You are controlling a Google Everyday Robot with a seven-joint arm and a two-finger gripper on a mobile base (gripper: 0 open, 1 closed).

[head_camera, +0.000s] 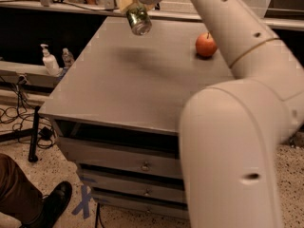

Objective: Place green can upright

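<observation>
The green can point(138, 20) hangs in the air above the far left part of the grey table point(133, 89), tilted, with its silver end facing down toward me. My gripper point(131, 3) is at the top of the view, shut on the can's upper part. The can's shadow lies on the tabletop below it. My white arm point(232, 118) fills the right side of the view and hides the table's right part.
A red apple point(206, 45) sits on the table's far right. A white pump bottle point(49, 61) and a small bottle point(68, 58) stand on a ledge left of the table. Drawers point(142, 165) are under the tabletop. A person's shoe point(52, 204) and cables lie on the floor at left.
</observation>
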